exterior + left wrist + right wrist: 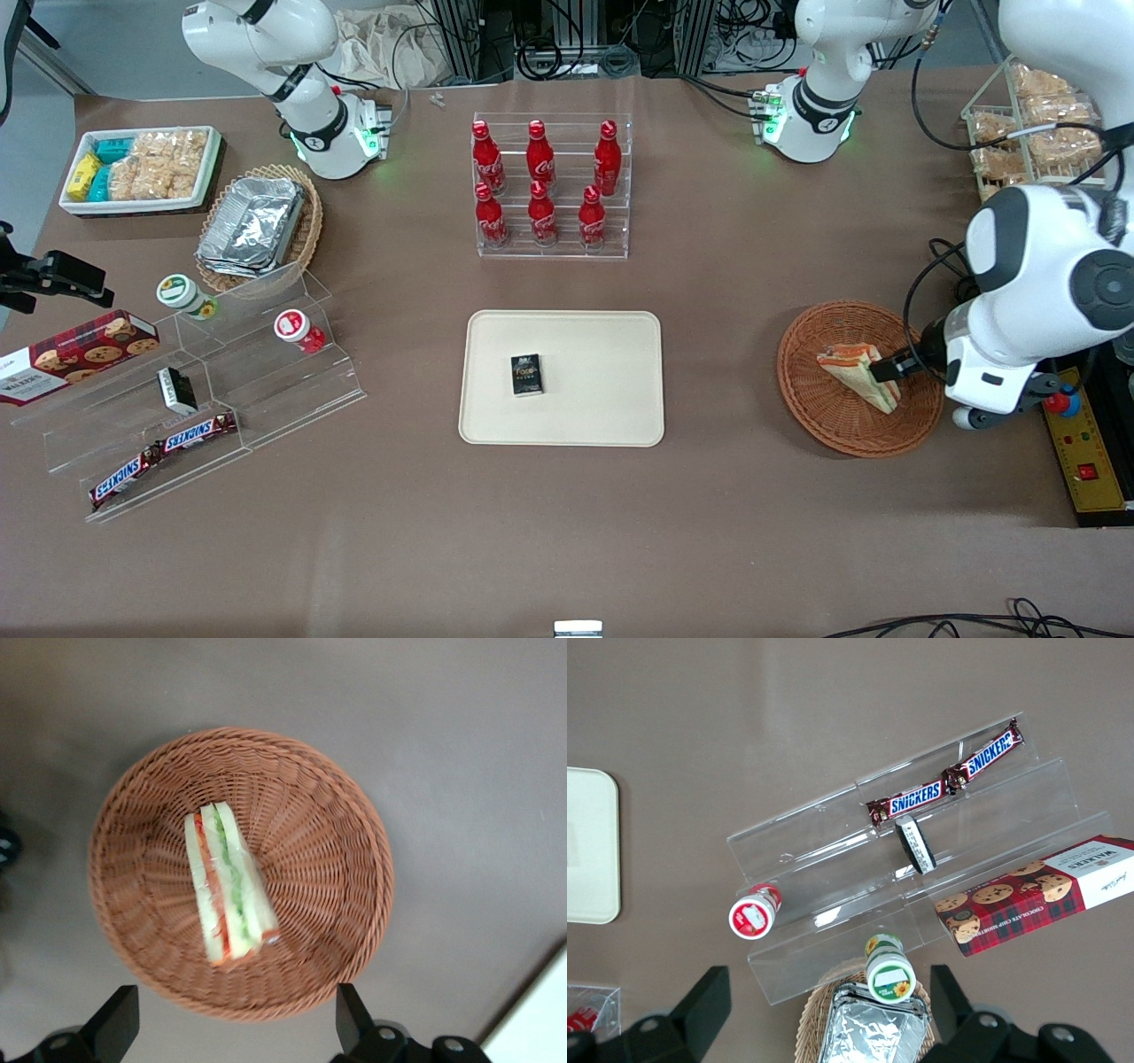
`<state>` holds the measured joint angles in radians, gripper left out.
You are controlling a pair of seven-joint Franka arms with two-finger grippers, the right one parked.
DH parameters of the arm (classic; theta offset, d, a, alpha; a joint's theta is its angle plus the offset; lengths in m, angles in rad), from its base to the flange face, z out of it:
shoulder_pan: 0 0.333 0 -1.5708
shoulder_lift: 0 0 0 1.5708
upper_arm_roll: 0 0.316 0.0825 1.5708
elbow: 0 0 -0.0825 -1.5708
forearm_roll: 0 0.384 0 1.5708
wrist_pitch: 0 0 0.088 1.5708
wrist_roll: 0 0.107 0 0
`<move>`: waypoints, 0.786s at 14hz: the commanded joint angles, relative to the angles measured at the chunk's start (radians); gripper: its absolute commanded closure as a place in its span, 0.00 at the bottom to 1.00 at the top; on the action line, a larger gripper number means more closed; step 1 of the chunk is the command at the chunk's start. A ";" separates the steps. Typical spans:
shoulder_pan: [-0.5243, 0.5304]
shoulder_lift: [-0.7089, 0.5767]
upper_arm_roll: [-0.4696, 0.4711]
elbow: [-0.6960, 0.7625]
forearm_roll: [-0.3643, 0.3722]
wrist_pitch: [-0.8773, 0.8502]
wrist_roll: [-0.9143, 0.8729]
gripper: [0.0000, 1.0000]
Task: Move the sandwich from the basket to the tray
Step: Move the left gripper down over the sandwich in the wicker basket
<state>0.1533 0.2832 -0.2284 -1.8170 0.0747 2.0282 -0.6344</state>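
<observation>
While the small triangular wedge sandwich lies in the round reddish-brown woven wicker basket, the left arm's gripper hangs over it, toward the working arm's end of the table. In the wrist view the two black fingers stand wide apart with nothing between them, so the claw is open and empty, above the basket and not touching the sandwich. Pale bread with orange, green and red filling shows along the cut side; the wedge rests on the basket's woven floor, roughly central.

Step in hand, as a judgement: the approach for the grasp, pick not yet made. To do it well, centre the fingers over the wedge's middle, set them to close across the two bread faces, not along the long axis, then descend until the tips straddle the bread without digging into the weave. The sandwich looks soft, so a light squeeze seems wise; a hard one may crush it or push filling out. Lift straight up past the basket rim before moving sideways.

Target is the flat cream-beige rectangular tray with rounded corners, well apart from the basket, near table centre. A small dark box already sits on it, so the release should aim at bare tray surface beside that box.
</observation>
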 commanded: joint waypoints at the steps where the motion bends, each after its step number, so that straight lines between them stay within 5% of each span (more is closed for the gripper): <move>1: 0.003 -0.024 0.003 -0.108 0.009 0.127 -0.170 0.00; 5: 0.003 0.039 0.003 -0.145 0.072 0.221 -0.393 0.00; 11: 0.003 0.045 0.035 -0.267 0.149 0.320 -0.464 0.00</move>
<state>0.1531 0.3462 -0.2125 -2.0148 0.1962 2.2842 -1.0652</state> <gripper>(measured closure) 0.000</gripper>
